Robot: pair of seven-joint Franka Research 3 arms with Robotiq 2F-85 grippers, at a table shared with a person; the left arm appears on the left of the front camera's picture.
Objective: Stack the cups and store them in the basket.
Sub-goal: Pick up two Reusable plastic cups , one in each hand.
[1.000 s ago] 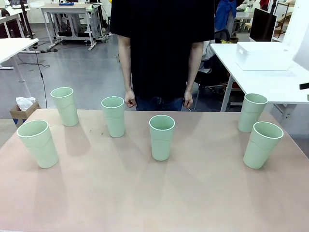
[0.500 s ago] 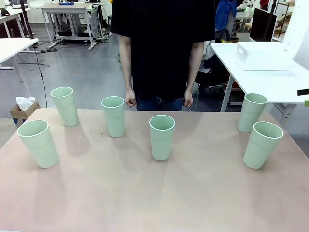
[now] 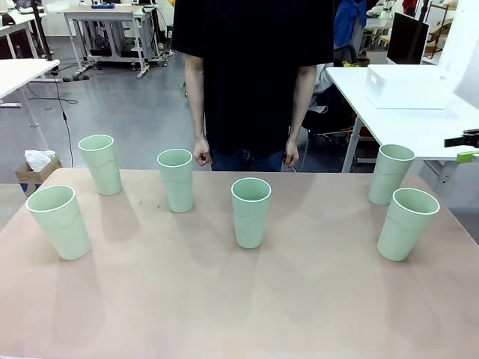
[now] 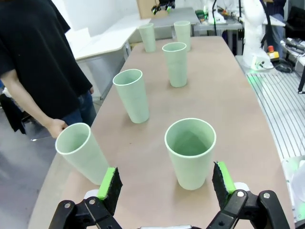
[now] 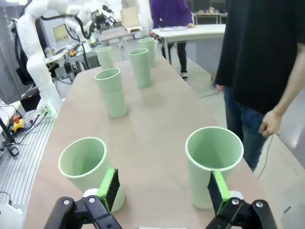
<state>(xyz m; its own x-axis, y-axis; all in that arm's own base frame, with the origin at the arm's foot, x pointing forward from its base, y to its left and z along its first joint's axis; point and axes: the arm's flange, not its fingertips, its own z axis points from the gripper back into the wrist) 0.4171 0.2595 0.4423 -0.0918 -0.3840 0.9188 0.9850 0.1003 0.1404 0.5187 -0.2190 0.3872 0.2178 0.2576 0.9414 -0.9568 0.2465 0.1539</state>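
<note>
Six pale mint-green cups stand upright and apart on the table: two at the left (image 3: 58,222) (image 3: 100,164), two in the middle (image 3: 177,179) (image 3: 251,212), two at the right (image 3: 392,173) (image 3: 406,223). My left gripper (image 4: 166,183) is open above the table's left end, with the nearest cup (image 4: 190,152) just ahead of its fingers and untouched. My right gripper (image 5: 163,188) is open too, two cups (image 5: 88,169) (image 5: 214,164) close before it; its tip (image 3: 464,147) pokes in at the right edge. The white basket (image 3: 408,86) sits on a side table at the back right.
A person in a black shirt (image 3: 251,67) stands at the far edge of the table, both hands (image 3: 202,155) hanging at the sides. The white side table (image 3: 419,127) lies beyond the right cups. Bare tabletop (image 3: 239,299) spreads in front of the cups.
The right gripper's tip has edged a little farther into the front view from the right edge. The cups and the person have not moved.
</note>
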